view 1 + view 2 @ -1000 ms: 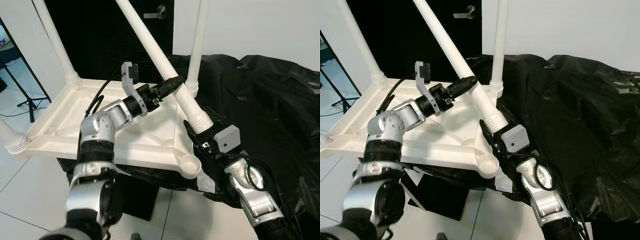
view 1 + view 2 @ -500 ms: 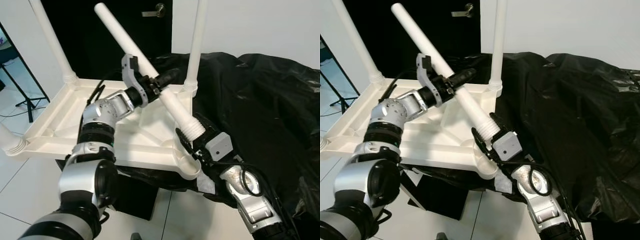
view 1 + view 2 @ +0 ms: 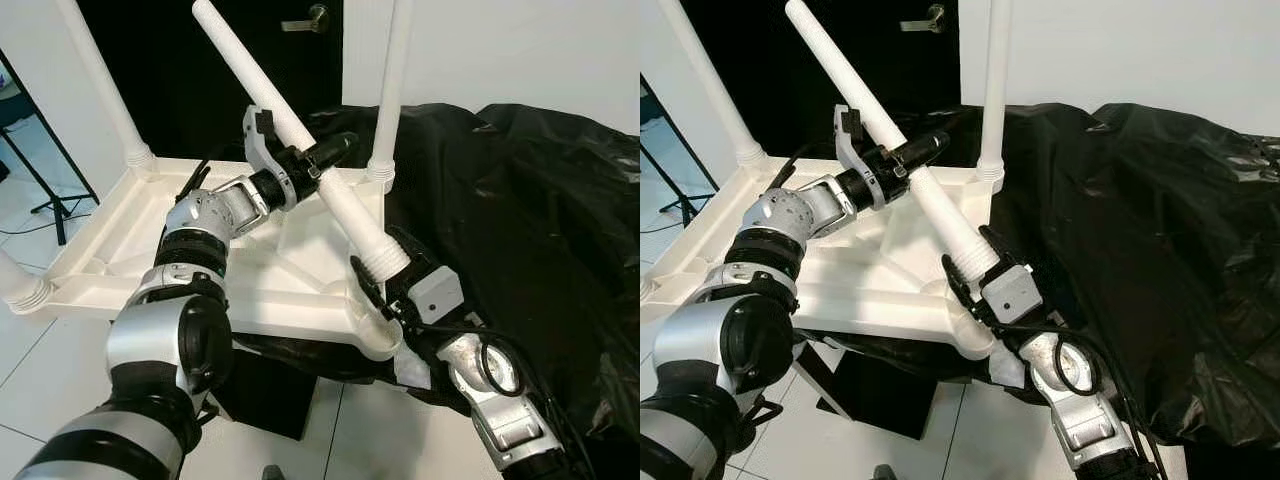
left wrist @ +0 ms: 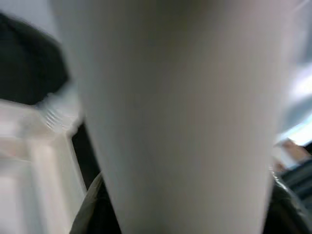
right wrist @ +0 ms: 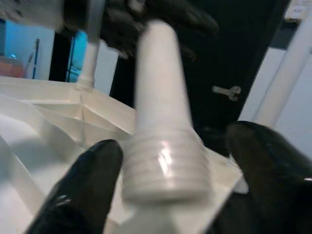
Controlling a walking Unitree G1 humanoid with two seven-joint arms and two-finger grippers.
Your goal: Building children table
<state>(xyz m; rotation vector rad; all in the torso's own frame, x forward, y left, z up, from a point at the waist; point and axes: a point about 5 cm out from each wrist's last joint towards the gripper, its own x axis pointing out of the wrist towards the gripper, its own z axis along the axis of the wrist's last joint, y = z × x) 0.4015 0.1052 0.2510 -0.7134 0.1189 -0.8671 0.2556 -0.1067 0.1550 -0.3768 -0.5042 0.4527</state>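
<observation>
Jaws of your right gripper (image 3: pixel 385 285) stand open around the threaded end of the loose white table leg (image 3: pixel 300 140), just above the near corner socket (image 3: pixel 378 335) of the upturned white tabletop (image 3: pixel 150 250). Your left gripper (image 3: pixel 322 157) clamps the leg's tilted shaft higher up. Black sheeting (image 3: pixel 540 220) lies beside.

Upright legs (image 3: pixel 388 90) ring open tabletop (image 3: pixel 150 240)
</observation>
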